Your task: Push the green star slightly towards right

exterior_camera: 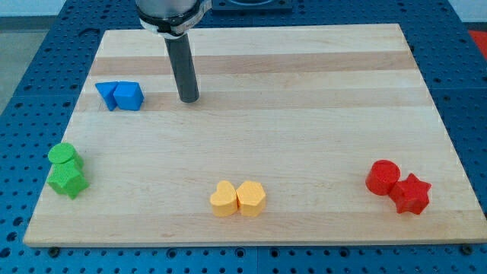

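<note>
The bare tip (189, 100) holds nothing, upper left beside blue blocks (121, 96). It should swing left of the green star (68, 180), then nudge gently rightward.

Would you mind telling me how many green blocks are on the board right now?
2, both at the view's left edge and touching: a green cylinder and, just below it, the green star. Nothing seems to hide any others.
</note>
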### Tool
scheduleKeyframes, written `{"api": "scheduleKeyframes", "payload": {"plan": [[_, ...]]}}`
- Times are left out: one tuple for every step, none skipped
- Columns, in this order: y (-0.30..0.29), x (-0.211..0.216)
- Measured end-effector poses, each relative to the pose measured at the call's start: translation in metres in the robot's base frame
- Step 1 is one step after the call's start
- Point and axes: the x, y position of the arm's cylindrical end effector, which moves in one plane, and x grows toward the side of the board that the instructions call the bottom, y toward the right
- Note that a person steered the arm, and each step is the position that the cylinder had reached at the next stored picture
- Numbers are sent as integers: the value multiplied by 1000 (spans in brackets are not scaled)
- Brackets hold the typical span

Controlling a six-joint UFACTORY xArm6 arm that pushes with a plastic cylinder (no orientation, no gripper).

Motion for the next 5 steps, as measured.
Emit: {"api": "scheduleKeyframes", "payload": {"plan": [[0, 0], [7, 8], [28, 14], [32, 16], [32, 18]]}}
